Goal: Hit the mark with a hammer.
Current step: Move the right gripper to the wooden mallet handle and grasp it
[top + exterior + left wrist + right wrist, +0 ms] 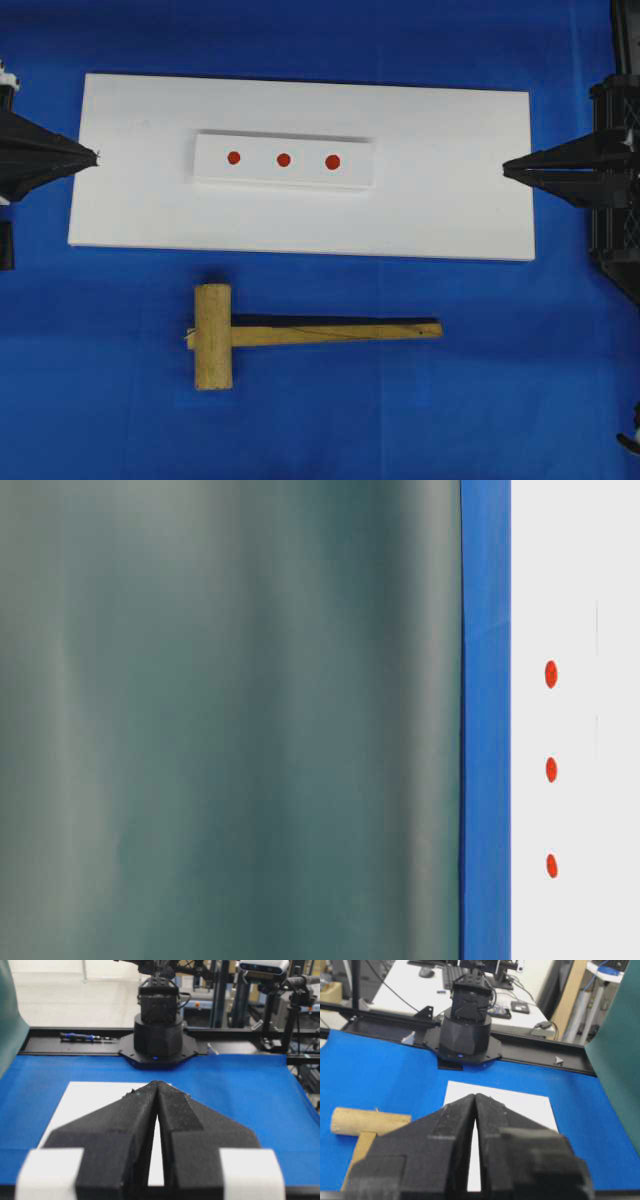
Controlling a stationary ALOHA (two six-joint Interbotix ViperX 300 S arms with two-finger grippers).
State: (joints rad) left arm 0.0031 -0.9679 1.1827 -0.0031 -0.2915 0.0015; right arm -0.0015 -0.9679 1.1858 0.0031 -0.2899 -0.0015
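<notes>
Nothing of the task is done yet, by my reckoning. The hammer [300,334] lies flat on the blue surface [520,380], just beside the long near edge of the white board [450,200], its thick head toward my left side and its slim handle pointing toward my right. I hold nothing: my left gripper [95,156] is clenched tight at one short end of the white board, and my right gripper [505,168] is clenched shut at the opposite end, both empty. The mark [333,161] sits on the raised white block [284,160] in the middle of the board, the dot nearest my right gripper, with two smaller red dots beside it toward my left. Still to come: pick up the hammer, carry it over the block, and strike the mark.

From the table-level view a blurred grey-green sheet fills most of the picture, and the hammer is out of sight there. My left wrist view misses the hammer entirely; my right wrist view shows only its head and a bit of handle past my own fingers.
</notes>
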